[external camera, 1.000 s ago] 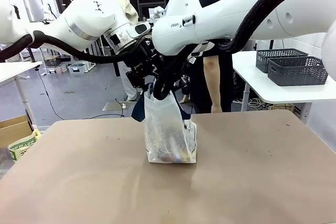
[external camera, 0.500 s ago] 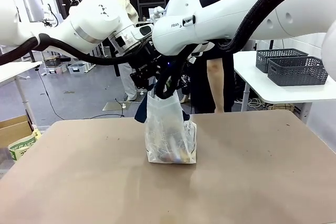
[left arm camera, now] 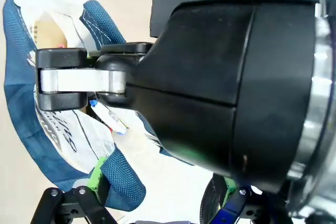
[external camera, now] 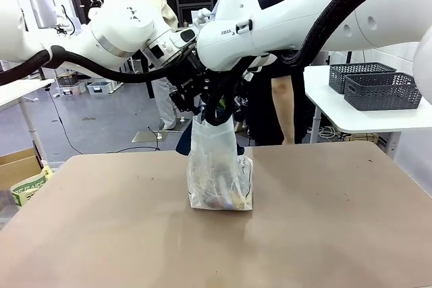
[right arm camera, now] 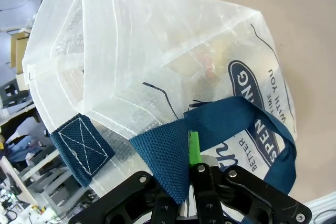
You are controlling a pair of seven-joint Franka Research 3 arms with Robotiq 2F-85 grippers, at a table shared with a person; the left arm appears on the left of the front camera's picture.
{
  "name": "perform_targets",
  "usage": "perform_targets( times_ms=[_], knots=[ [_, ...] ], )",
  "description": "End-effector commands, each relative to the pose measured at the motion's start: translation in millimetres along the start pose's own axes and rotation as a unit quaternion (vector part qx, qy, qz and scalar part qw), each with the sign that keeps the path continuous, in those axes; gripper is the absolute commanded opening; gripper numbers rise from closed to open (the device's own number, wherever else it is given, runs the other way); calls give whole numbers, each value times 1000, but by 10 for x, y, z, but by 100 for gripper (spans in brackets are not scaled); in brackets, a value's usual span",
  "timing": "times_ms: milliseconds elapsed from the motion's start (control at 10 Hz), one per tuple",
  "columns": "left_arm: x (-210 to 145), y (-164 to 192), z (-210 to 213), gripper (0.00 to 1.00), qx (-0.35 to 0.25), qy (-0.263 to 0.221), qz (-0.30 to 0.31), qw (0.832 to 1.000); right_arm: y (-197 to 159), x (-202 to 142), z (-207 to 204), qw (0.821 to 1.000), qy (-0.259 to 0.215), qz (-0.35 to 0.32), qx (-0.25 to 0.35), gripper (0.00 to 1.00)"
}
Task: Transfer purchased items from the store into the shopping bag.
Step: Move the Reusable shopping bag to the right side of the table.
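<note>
Translucent bag (external camera: pixel 217 166) stands upright on the surface (external camera: pixel 324 234), with items (external camera: pixel 223 199) at its bottom. Right pincer (right arm camera: pixel 192 167), above the bag's mouth, is clenched on a navy handle (right arm camera: pixel 163 161). Left pincer (left arm camera: pixel 163 178), beside the mouth, is spread apart; navy webbing (left arm camera: pixel 123 183) lies against one green pad (left arm camera: pixel 96 174).

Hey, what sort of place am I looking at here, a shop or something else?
Probably a robotics lab, not a real shop: two white robot arms work over a brown table with one shopping bag, grey baskets sit on a white side table, and cables trail across the floor behind.
</note>
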State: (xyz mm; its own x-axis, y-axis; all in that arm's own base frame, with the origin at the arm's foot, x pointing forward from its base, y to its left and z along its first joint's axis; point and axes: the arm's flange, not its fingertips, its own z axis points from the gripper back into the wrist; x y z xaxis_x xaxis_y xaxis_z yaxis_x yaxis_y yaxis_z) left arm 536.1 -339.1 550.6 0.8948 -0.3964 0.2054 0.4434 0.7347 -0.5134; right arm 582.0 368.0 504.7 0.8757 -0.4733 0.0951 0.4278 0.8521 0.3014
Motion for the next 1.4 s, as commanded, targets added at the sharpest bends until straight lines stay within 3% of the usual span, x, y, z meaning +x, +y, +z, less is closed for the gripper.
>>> perform_targets(
  times_ms=[0,1000,1300],
  knots=[
    [-56,-35,25,100,-17,-37,34,999,62,-54,-56,1000,5,-11,14,0],
    [-37,-78,-172,100,8,-34,52,998,61,-65,-77,1000,8,-13,17,0],
    [-45,-83,-211,100,38,-28,44,998,65,-54,-41,999,8,-18,28,0]
  ],
)
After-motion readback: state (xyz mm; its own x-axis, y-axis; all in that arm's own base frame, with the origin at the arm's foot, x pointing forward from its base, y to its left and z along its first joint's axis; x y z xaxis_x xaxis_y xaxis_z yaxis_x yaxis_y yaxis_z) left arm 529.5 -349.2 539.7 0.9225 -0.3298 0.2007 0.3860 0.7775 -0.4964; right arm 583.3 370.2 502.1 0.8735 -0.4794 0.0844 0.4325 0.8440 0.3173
